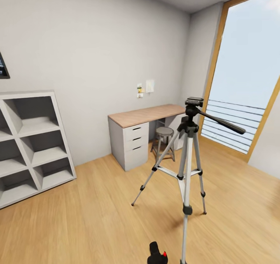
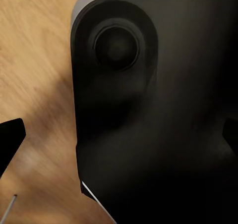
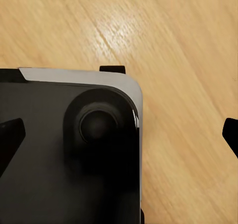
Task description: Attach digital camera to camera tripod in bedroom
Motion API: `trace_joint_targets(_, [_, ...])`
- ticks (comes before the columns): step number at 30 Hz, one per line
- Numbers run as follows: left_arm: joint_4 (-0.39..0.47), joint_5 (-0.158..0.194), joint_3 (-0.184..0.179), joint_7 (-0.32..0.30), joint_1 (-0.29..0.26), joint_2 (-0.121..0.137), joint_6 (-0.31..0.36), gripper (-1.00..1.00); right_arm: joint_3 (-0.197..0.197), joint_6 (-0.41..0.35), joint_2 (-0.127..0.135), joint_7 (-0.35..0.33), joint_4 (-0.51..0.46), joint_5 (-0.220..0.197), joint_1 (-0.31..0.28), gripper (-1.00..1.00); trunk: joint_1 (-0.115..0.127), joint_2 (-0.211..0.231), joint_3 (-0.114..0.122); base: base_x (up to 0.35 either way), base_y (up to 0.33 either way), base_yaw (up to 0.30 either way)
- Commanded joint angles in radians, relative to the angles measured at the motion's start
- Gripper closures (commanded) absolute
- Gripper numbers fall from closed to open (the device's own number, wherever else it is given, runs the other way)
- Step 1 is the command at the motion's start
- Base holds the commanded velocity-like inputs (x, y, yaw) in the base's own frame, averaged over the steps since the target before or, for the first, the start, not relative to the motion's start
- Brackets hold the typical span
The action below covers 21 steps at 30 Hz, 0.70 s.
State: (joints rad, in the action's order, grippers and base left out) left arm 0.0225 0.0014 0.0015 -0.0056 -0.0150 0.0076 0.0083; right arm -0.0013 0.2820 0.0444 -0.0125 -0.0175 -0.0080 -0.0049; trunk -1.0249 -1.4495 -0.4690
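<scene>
Black digital camera [image 1: 157,253] (edge-cropped) beside camera tripod [image 1: 188,155]; both hands spread, empty

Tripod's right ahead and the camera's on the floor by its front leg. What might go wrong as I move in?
The digital camera lies close beside the camera tripod's near leg, so reaching down may knock the leg and tip the stand. The long handle juts out toward the window and an arm could snag it. Both wrist views look down at the robot's own base, so gripper aim is poor.

Pale grey walls [image 1: 89,42], light plank floor [image 1: 97,209], grey desk [image 1: 134,139] with stool [image 1: 164,137], cube shelving [image 1: 31,147], tall wood-framed window [image 1: 249,73].
</scene>
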Motion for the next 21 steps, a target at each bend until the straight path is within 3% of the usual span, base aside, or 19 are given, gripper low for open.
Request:
trace_joint_targets(1, [0.001, 0.0, 0.0, -0.001, 0.0, 0.0, 0.001, -1.0, 0.0, 0.003, 0.0, -0.001, 0.001, -0.001, 0.0, -1.0, 0.0, 0.0, -0.001, 0.078, 0.0, 0.0])
trace_joint_targets(10, [0.001, 0.0, 0.0, -0.001, 0.0, 0.0, 0.001, -1.0, -0.001, 0.003, 0.0, -0.001, 0.001, -0.001, -0.001, -1.0, 0.0, 0.0, -0.001, 0.065, 0.0, -0.022])
trace_joint_targets(21, [0.001, 0.0, 0.002, -0.001, 0.0, 0.004, 0.001, -1.0, -0.002, 0.003, 0.0, -0.001, 0.001, -0.001, 0.0, -1.0, 0.0, 0.0, -0.001, 0.005, 0.005, -0.25])
